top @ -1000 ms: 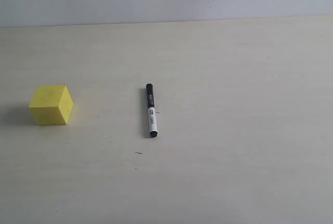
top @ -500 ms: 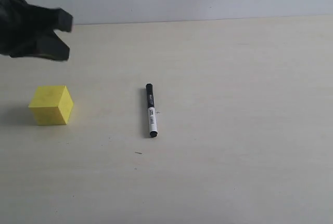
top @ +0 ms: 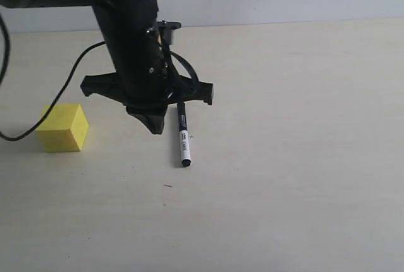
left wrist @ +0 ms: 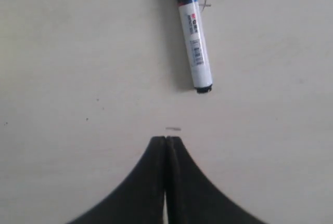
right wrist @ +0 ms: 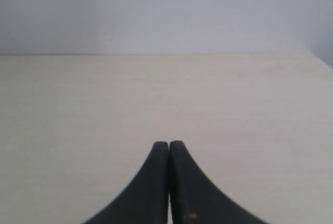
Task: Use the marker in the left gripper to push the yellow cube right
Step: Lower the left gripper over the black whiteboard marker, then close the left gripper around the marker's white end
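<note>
Left gripper (top: 153, 127) closed on nothing, its tip just beside the marker (top: 183, 138).
One marker lies flat on the table (top: 303, 158); one yellow cube (top: 62, 128) sits well to its left; right gripper (right wrist: 169, 144) likewise closed, empty.

The left arm (top: 129, 45) is covering the cap tip of the marker (top: 184, 147) in the exterior view. The left wrist view's edge is cutting that end off.

The slim white-barrelled, black-capped marker (top: 184, 141), lying mid-frame, is carrying a small printed label. Its lettering is showing too blurred to read.
</note>
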`<state>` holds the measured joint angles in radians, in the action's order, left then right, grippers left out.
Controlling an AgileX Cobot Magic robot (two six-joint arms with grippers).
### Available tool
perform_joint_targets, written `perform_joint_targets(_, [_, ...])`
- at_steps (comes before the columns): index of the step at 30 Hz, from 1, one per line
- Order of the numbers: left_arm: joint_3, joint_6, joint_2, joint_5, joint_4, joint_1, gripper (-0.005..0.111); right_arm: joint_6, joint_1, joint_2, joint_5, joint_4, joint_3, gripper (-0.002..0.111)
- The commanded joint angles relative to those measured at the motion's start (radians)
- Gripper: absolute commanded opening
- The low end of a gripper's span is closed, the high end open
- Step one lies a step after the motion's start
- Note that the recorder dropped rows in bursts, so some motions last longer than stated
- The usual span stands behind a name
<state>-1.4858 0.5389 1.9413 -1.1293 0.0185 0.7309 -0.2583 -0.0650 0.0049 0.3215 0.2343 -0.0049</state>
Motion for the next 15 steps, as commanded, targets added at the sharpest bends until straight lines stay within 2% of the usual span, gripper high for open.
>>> perform_joint_targets(1, [-0.112,0.032,0.086,-0.015,-0.008,0.004,0.0,-0.002,-0.004,-0.005,-0.013,-0.006,0.005,0.0])
perform_joint_targets(4, [-0.191,0.032,0.16,-0.017,-0.008,0.006,0.0,-0.002,-0.004,-0.005,-0.013,-0.006,0.005,0.0])
perform_joint_targets(8, [-0.218,0.032,0.209,0.0,-0.008,0.006,0.002,-0.002,-0.004,-0.005,-0.013,-0.006,0.005,0.0])
perform_joint_targets(11, [-0.218,0.053,0.233,0.01,-0.008,0.006,0.011,-0.002,-0.004,-0.005,-0.013,-0.006,0.005,0.0])
perform_joint_targets(15, [-0.218,0.082,0.264,0.01,-0.009,0.006,0.03,-0.002,-0.004,-0.005,-0.013,-0.006,0.005,0.0])
